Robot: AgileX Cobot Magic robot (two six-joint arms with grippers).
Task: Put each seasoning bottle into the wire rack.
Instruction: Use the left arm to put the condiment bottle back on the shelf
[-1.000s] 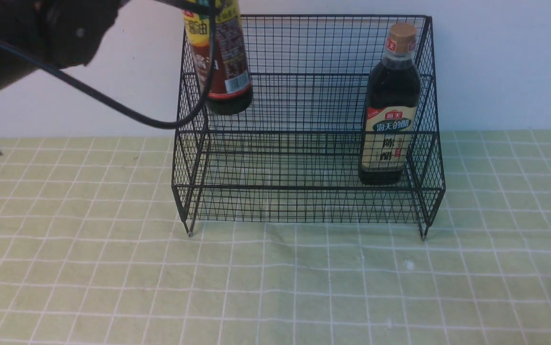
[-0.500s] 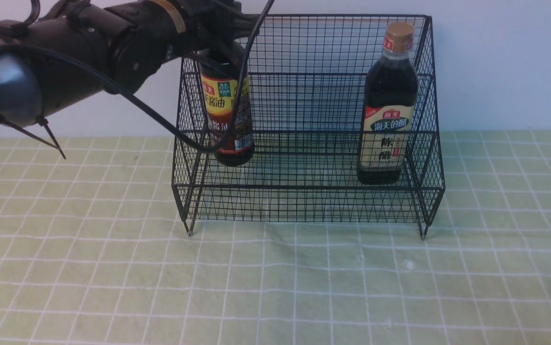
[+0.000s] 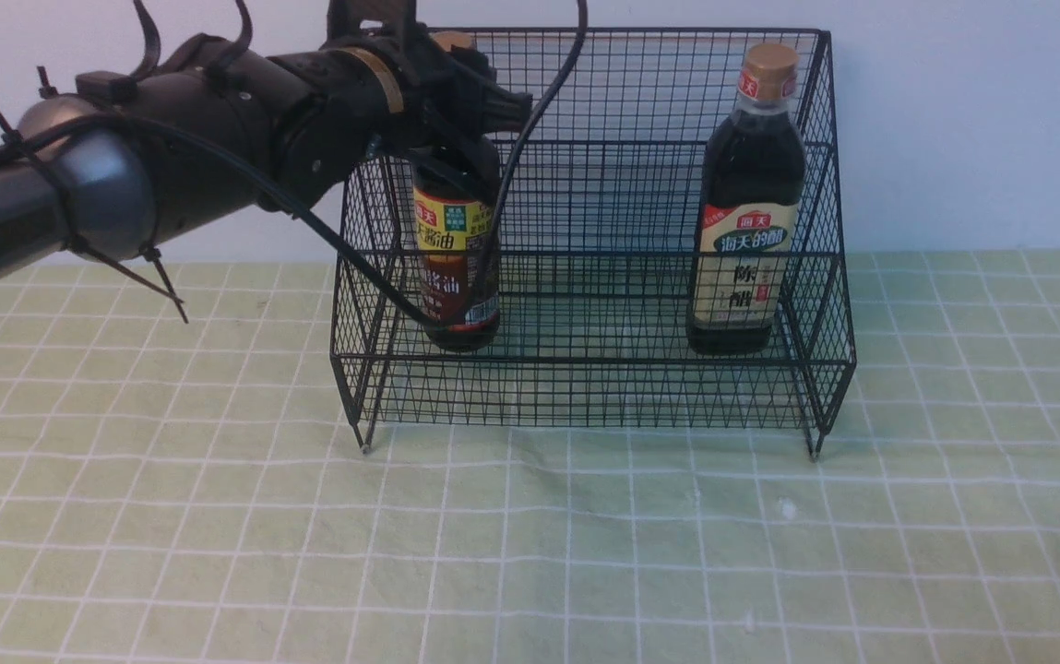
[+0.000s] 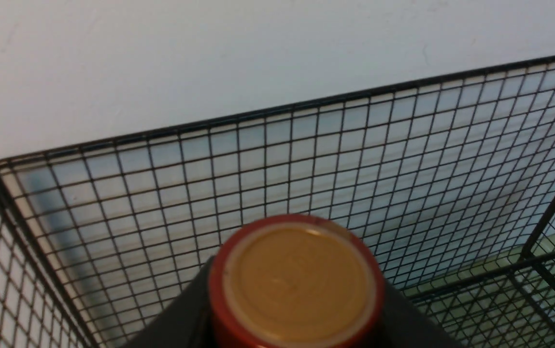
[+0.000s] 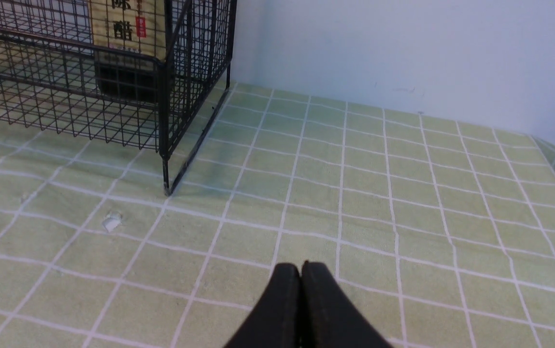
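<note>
The black wire rack [image 3: 659,31] stands against the wall. My left gripper [image 3: 463,103] is shut on the neck of the slim-necked seasoning bottle [image 3: 456,277], which hangs upright inside the rack's left side with its base down at the lower tier. From the left wrist, its red-rimmed tan cap [image 4: 296,280] fills the space between my dark fingers [image 4: 180,321], with rack mesh [image 4: 306,145] behind. The bigger gold-capped seasoning bottle [image 3: 746,212] stands on the lower tier at the right. My right gripper [image 5: 301,267] is shut and empty over the cloth.
A green checked cloth [image 3: 530,553] covers the table, and a white wall rises behind it. The left arm's cable [image 3: 511,157] loops down in front of the held bottle. The rack's right front leg [image 5: 163,169] and the cream-label bottle [image 5: 127,29] show in the right wrist view.
The left arm has come down and slightly right, lowering the slim-necked bottle from above the rack's top edge into its left side. The other bottle has not moved.
</note>
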